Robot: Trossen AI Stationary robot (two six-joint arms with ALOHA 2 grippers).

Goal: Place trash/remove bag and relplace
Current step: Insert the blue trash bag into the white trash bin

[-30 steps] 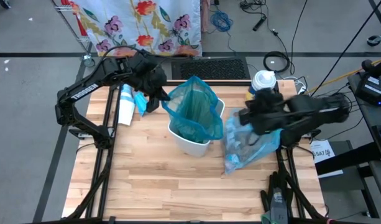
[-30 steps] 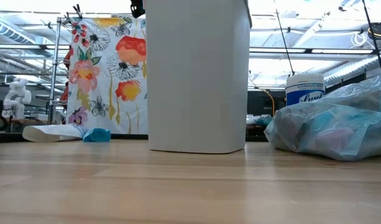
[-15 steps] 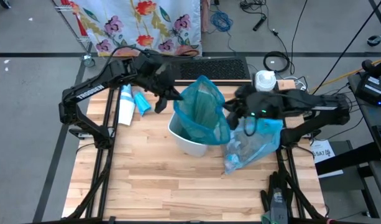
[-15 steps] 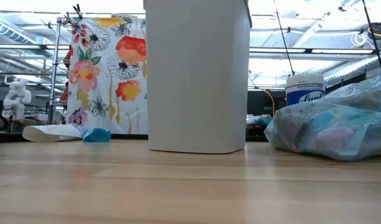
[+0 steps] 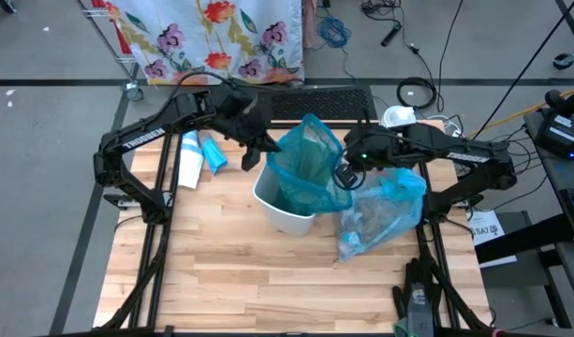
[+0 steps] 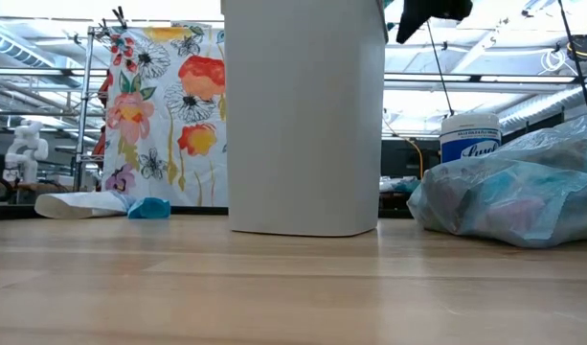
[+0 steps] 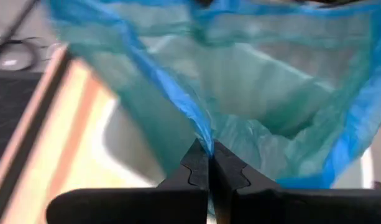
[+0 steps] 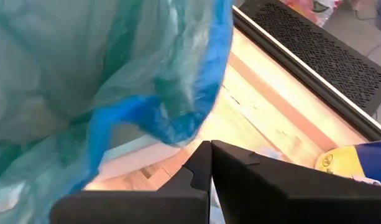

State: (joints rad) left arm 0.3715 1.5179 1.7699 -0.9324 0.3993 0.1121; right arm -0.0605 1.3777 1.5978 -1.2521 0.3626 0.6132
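Your left gripper (image 5: 268, 150) pinches the teal-green bag's (image 5: 308, 170) left hem over the white bin (image 5: 285, 216). Your right gripper (image 5: 344, 170), fingers pressed together, has swung in from over the full pale-blue bag (image 5: 382, 215) to the liner's right edge, gripping nothing yet. Liner still needs spreading.

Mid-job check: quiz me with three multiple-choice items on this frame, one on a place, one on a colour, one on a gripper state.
1. Where does the full tied bag lie?
A. inside the bin
B. on the table, on the bin's right-arm side
C. on the floor

2. What colour is the bag in the white bin?
A. teal-green
B. black
C. red

3. The left gripper is:
A. wide open
B. shut on the bag's edge
C. out of view

Key: 1 B, the high view shows it beside the bin. 2 A, teal-green plastic. 3 B, the left wrist view shows the fingers pinching plastic.
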